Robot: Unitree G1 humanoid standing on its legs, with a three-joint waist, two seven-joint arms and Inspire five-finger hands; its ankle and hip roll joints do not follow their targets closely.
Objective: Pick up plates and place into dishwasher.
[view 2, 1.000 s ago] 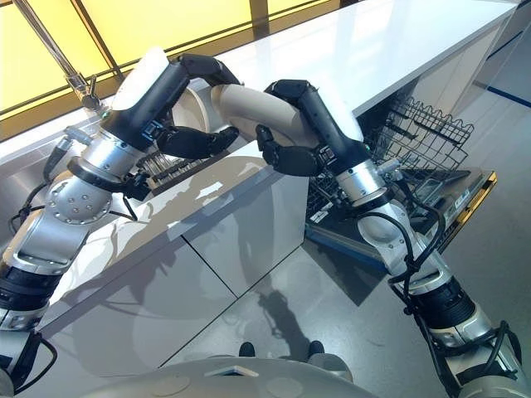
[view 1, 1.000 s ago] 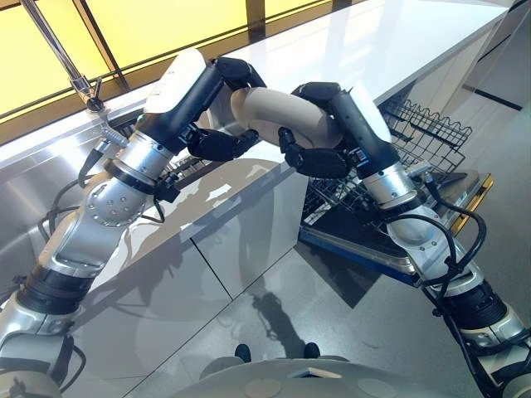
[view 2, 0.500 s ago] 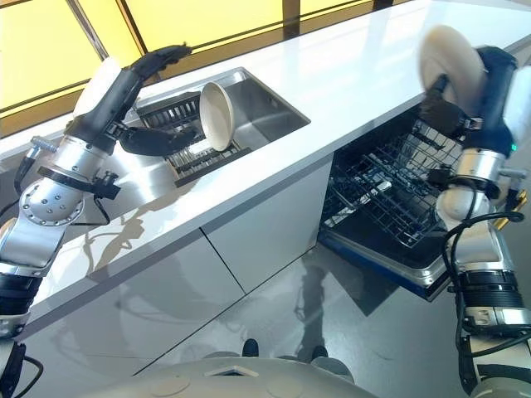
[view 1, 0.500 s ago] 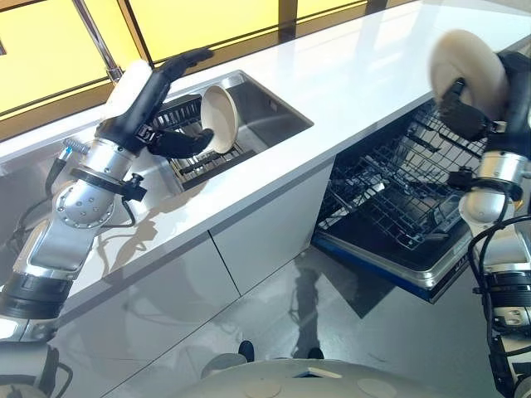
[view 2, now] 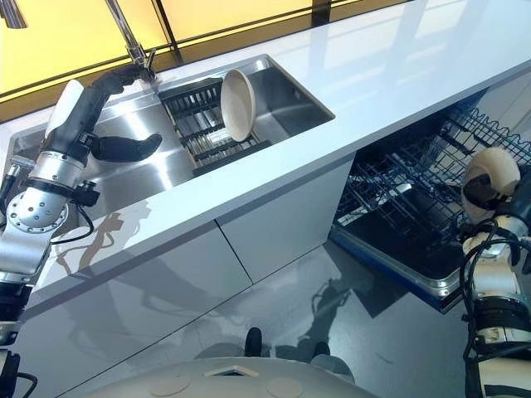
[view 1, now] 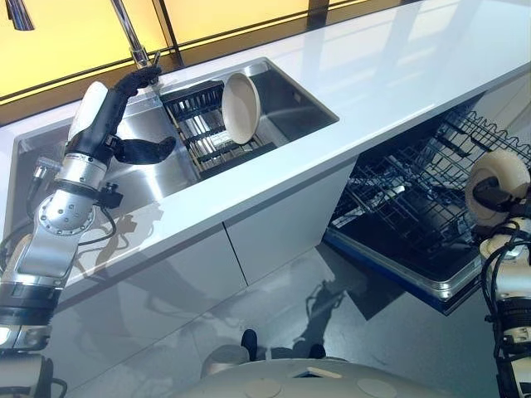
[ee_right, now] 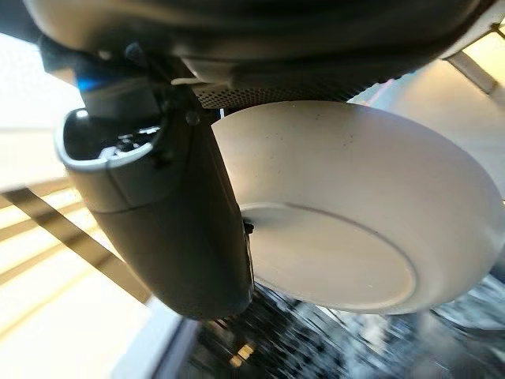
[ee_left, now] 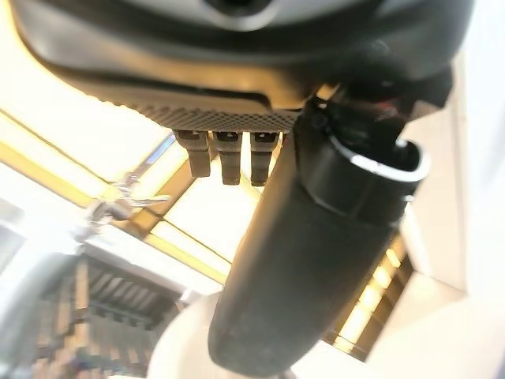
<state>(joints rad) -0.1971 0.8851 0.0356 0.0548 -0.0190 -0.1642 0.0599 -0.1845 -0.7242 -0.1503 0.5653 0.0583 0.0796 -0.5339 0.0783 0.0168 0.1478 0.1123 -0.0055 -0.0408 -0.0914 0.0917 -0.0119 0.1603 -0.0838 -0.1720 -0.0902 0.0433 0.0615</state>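
Note:
A cream plate (view 1: pixel 241 108) stands on edge in the black dish rack (view 1: pixel 203 133) inside the steel sink (view 1: pixel 303 112). My left hand (view 1: pixel 112 112) is open over the sink's left half, apart from that plate, fingers straight toward the faucet (view 1: pixel 133 37) and thumb spread. A second cream plate (view 2: pixel 493 172) is held upright in my right hand (view 2: pixel 479 193), at the right edge over the pulled-out dishwasher rack (view 1: pixel 411 195). In the right wrist view the thumb (ee_right: pixel 170 229) presses against this plate's (ee_right: pixel 339 221) underside.
The white countertop (view 1: pixel 390 75) runs between the sink and the dishwasher. The lowered dishwasher door (view 1: pixel 431 278) juts out over the grey floor (view 1: pixel 357 340). White cabinet fronts (view 1: pixel 274 240) stand below the counter.
My right hand has brought its plate down from over the counter's front edge to just above the dishwasher rack. My left hand has drawn back left from the racked plate. The camera has shifted too.

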